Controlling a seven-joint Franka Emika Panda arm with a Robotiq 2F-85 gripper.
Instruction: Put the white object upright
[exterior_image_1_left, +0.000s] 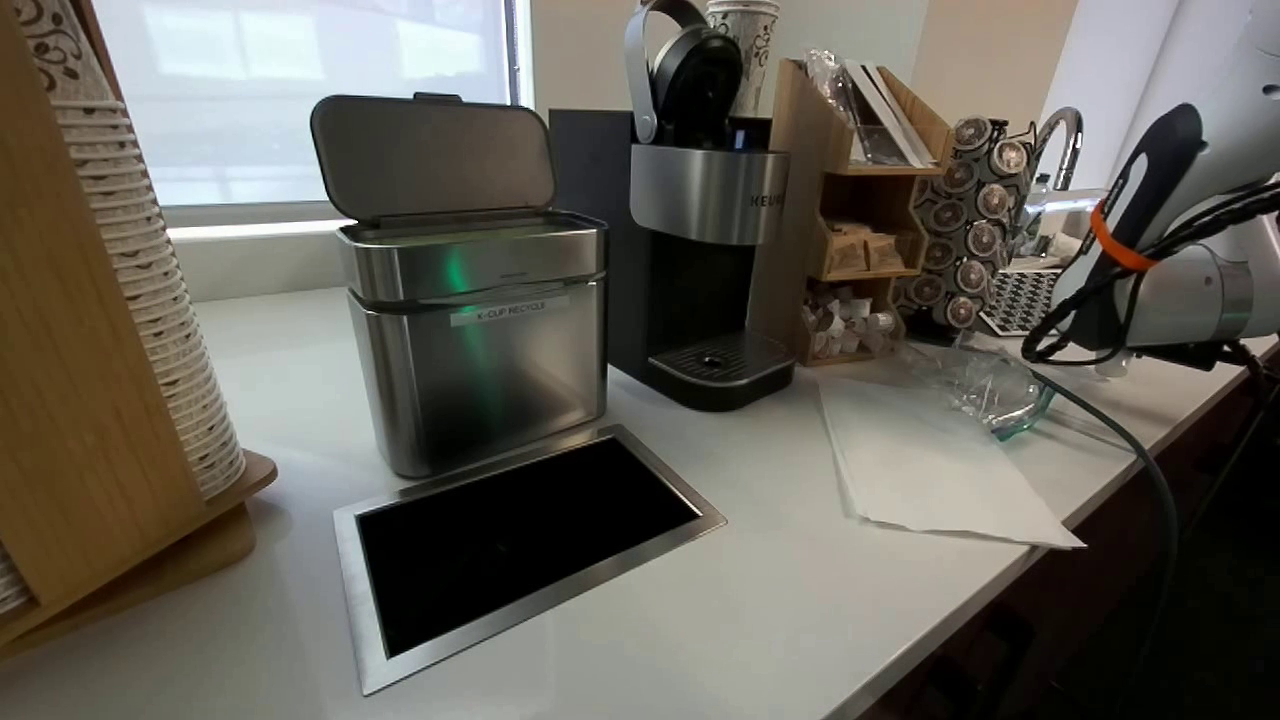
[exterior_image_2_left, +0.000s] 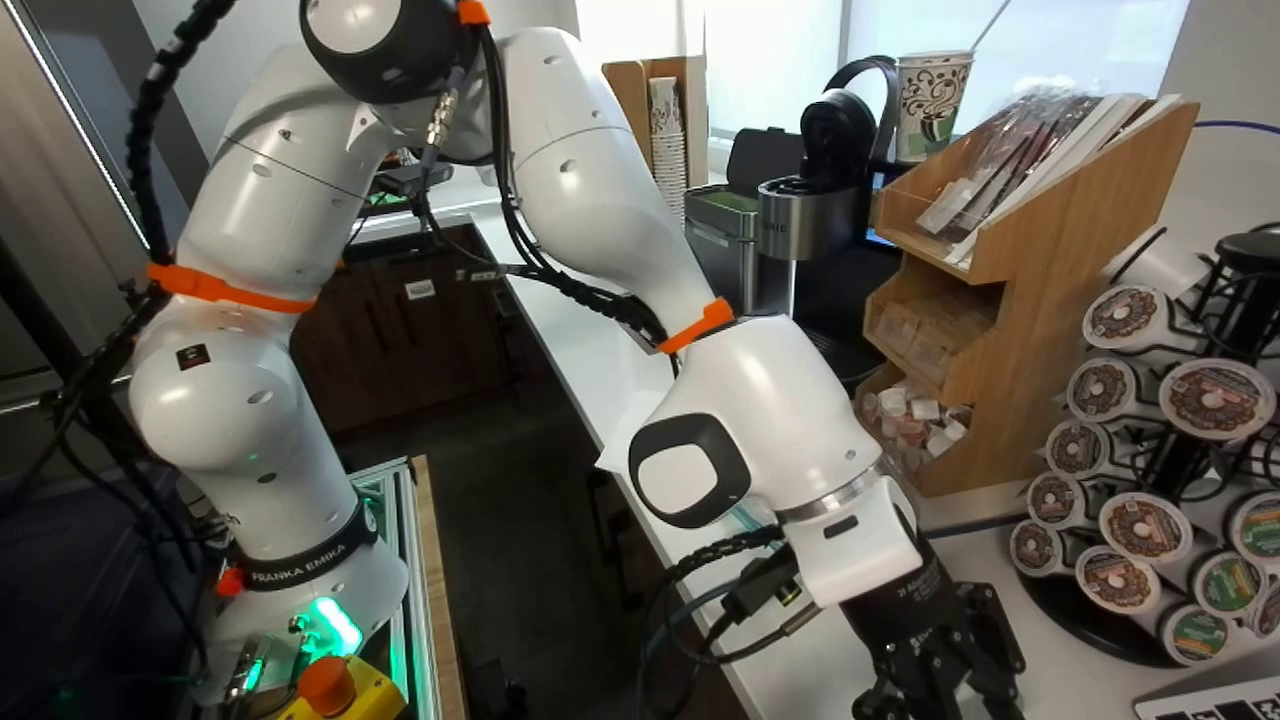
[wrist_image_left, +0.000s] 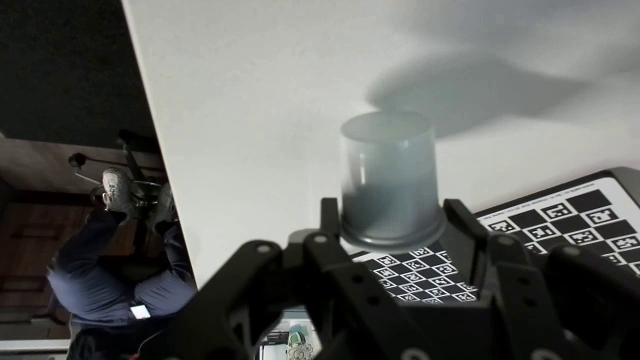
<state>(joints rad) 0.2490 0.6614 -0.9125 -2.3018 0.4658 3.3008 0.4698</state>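
Note:
The white object is a pale, translucent cup (wrist_image_left: 390, 175) in the wrist view, with a flat round end and a lipped rim. My gripper (wrist_image_left: 392, 210) has its two fingers against opposite sides near the rim, shut on it. The flat end points toward the top of the wrist picture. A shadow lies by that end; I cannot tell whether the cup touches the counter (wrist_image_left: 240, 125). In an exterior view the gripper (exterior_image_2_left: 945, 685) points down over the counter at the bottom edge, and the cup is mostly cut off. The arm hides the gripper in the remaining exterior view.
A checkered board (wrist_image_left: 565, 225) lies beside the gripper. A K-cup carousel (exterior_image_2_left: 1140, 480) and wooden shelf (exterior_image_2_left: 1060, 350) stand near. The counter's edge (wrist_image_left: 160, 140) is close, with a seated person (wrist_image_left: 120, 285) beyond. A paper sheet (exterior_image_1_left: 930, 460) and plastic bag (exterior_image_1_left: 985, 385) lie on the counter.

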